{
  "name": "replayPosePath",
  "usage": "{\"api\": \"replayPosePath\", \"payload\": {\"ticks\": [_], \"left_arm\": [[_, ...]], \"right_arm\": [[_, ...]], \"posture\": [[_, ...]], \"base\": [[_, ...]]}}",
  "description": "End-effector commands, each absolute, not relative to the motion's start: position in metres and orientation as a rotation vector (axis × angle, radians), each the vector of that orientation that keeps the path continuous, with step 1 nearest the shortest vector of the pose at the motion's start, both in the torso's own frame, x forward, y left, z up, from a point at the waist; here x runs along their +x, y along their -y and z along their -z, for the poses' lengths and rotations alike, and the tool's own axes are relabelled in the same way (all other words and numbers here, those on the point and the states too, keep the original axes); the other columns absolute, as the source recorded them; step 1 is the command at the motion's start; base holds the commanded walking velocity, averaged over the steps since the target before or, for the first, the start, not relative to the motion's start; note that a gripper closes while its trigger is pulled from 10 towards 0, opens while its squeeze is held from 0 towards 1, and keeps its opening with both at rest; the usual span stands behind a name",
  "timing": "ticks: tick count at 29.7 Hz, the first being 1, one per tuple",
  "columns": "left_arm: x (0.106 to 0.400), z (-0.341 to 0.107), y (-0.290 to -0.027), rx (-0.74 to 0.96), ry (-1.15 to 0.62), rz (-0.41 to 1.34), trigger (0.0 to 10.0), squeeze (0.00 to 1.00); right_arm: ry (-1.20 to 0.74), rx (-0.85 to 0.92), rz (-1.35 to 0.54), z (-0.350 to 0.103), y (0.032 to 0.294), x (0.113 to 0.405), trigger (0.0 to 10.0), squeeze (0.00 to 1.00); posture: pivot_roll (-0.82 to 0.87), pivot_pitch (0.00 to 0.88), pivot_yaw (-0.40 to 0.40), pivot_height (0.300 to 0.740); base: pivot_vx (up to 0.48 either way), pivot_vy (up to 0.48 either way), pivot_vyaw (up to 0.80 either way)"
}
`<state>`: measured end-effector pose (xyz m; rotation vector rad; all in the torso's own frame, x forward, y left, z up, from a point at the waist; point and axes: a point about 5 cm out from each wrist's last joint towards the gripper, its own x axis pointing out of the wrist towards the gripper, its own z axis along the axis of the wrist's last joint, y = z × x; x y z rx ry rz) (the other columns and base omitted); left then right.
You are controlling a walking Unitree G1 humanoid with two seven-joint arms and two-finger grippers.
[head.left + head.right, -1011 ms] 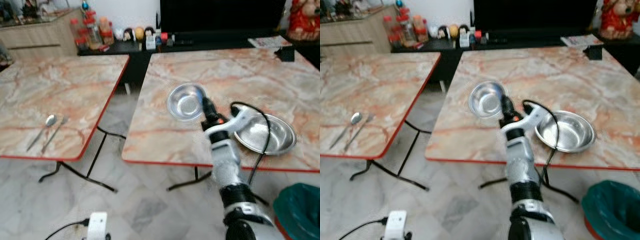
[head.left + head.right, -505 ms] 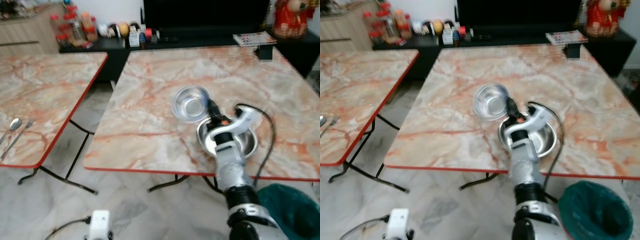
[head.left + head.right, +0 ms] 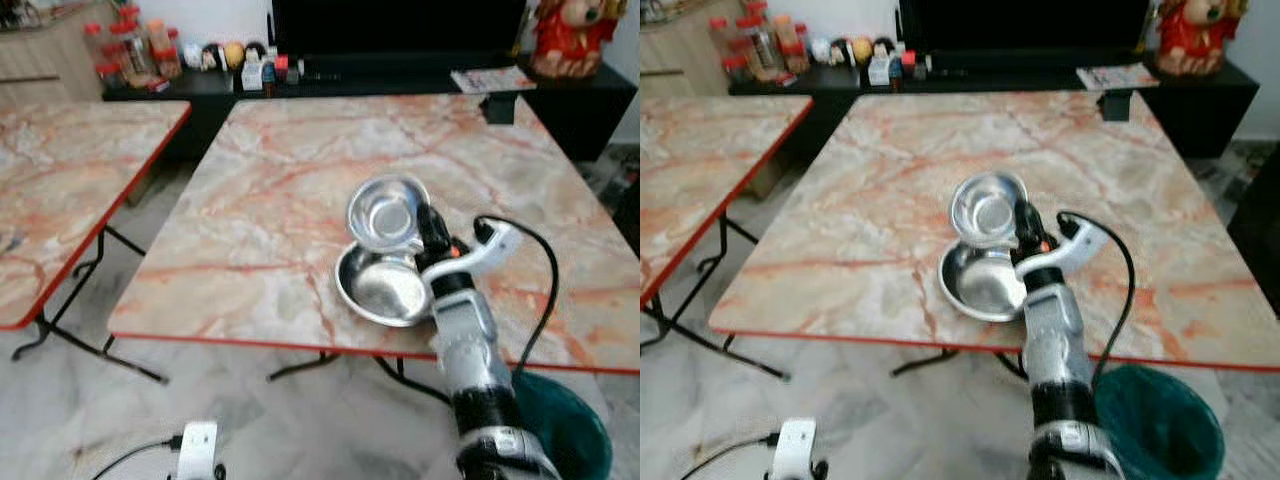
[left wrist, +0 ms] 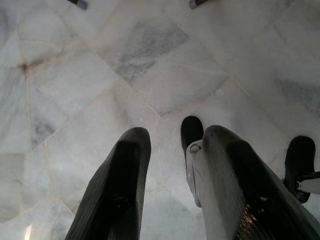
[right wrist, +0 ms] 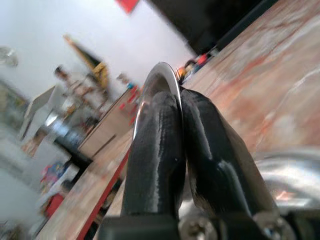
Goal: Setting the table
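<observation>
Step in hand, as judged: small steel bowl (image 3: 387,213) is being carried to a spot on the marble table (image 3: 270,200), prob. to be set down near or into the larger steel bowl (image 3: 383,287). To be done well: rim pinch should be kept firm till the base is flat on a surface, bowl brought level before release since it's tilted up now, descent kept slow so steel isn't knocked against steel; release only when weight is taken by table or larger bowl. Small bowl is seen held above the far edge of the larger bowl, overlapping it in head views; contact btwn the two can't be told. Larger bowl rests on the table nr its front red edge. Right gripper (image 3: 428,226) is clamped on the small bowl's rim, fingers (image 5: 160,145) pressed tog. w/ the thin rim btwn them. Right arm is extended fwd over the table's front edge, wrist beside the larger bowl. Left gripper (image 4: 172,165) hangs idle over the floor, fingers apart, nothing held.
</observation>
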<state>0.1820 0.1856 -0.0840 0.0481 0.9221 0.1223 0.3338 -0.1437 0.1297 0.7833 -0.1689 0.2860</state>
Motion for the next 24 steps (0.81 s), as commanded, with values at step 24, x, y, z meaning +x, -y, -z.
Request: {"api": "replayPosePath", "payload": {"ticks": [24], "left_arm": [[0.179, 0.084, -0.195, 0.063, -0.934, -0.125, 10.0, 0.00]], "right_arm": [[0.064, 0.928, -0.115, -0.124, 0.152, 0.332, 10.0, 0.00]], "posture": [[-0.05, 0.042, 0.071, 0.740]], "base": [[0.000, 0.000, 0.00]]}}
